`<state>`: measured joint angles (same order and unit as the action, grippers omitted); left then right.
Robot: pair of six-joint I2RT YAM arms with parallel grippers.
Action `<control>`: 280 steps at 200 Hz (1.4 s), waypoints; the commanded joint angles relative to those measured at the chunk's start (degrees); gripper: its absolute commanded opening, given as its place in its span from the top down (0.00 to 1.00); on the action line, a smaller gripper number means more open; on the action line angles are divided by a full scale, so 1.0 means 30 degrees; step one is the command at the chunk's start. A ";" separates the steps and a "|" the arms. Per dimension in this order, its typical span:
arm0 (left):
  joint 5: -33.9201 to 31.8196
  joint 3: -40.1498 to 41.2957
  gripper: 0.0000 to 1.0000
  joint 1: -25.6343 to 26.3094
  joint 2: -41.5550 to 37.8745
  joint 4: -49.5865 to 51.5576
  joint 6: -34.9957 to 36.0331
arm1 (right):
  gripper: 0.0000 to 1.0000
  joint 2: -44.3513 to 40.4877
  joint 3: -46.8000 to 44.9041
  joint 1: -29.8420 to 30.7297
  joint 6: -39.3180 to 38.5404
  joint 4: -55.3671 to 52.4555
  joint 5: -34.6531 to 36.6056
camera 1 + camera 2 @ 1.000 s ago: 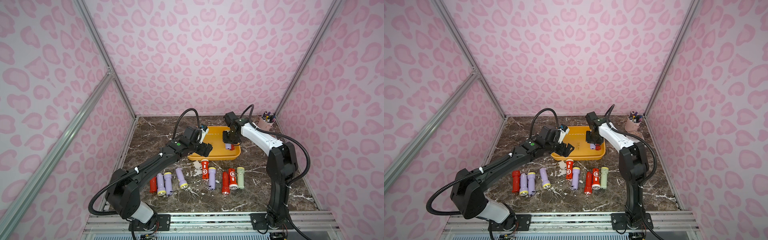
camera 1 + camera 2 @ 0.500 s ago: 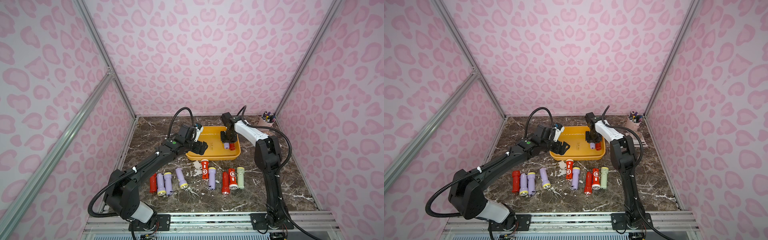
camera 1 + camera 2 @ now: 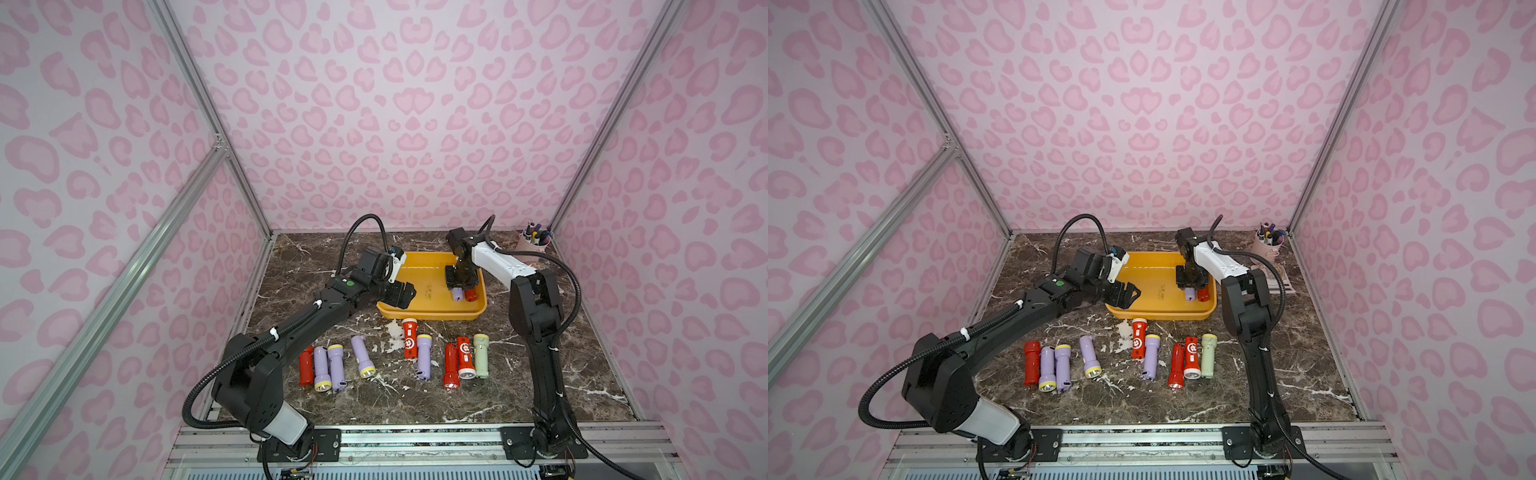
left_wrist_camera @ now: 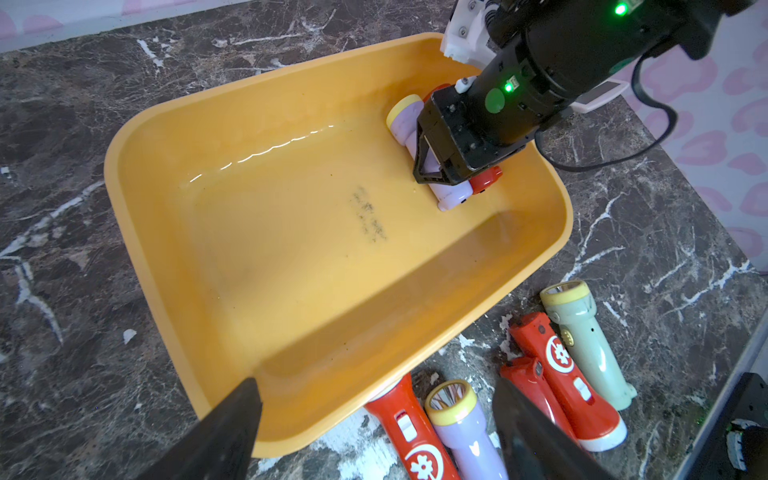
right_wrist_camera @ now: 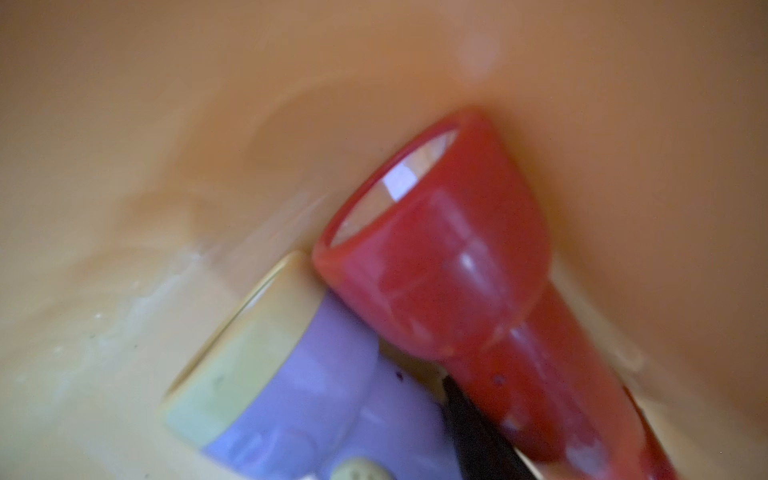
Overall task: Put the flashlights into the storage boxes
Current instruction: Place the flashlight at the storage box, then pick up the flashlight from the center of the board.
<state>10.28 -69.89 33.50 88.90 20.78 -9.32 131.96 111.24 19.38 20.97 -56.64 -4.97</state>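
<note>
right elbow (image 3: pixel 534 295) shifted inward, glossy red flashlight (image 5: pixel 449 270)

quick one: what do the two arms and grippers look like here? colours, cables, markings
Both mostly black. Left arm has a white base segment, a green dot near the wrist, white cable ties and a black corrugated cable. Right arm has a white forearm link and its own black cable; green lights glow at its wrist. Left gripper and right gripper: black, angular fingers.
</note>
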 commanded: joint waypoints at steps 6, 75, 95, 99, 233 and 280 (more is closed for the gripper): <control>0.0209 -0.0316 0.11 -0.0003 0.0039 -0.0419 -0.0263 | 0.44 -0.0919 -0.0116 -0.0021 -0.0380 -0.0045 -0.0011; 0.0263 -0.0386 0.11 0.0127 -0.0235 -0.0362 -0.0641 | 0.41 -0.5986 -0.2258 -0.0041 -0.0256 -0.0156 -0.0091; 0.0088 -0.0295 0.12 0.0630 -0.0404 -0.0279 -0.0683 | 0.41 -0.8620 -0.5842 0.0031 0.0386 0.0676 -0.0496; -0.0005 -0.0267 0.12 0.0765 -0.0431 -0.0269 -0.0673 | 0.41 -0.9202 -0.6690 0.0081 0.0535 0.0895 -0.0577; -0.3095 0.2465 0.13 0.6633 -0.2166 -0.0536 -0.3890 | 0.42 -2.0923 -2.3353 0.3104 0.5152 0.4119 -0.1514; -0.4025 0.2604 0.13 0.7262 -0.3029 0.0200 -0.4297 | 0.43 -2.0929 -2.4787 0.3146 0.5491 0.5594 -0.1471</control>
<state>0.84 -62.48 54.89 81.19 20.45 -20.97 68.49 38.24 28.77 36.45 -43.42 -9.74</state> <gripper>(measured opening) 0.874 0.578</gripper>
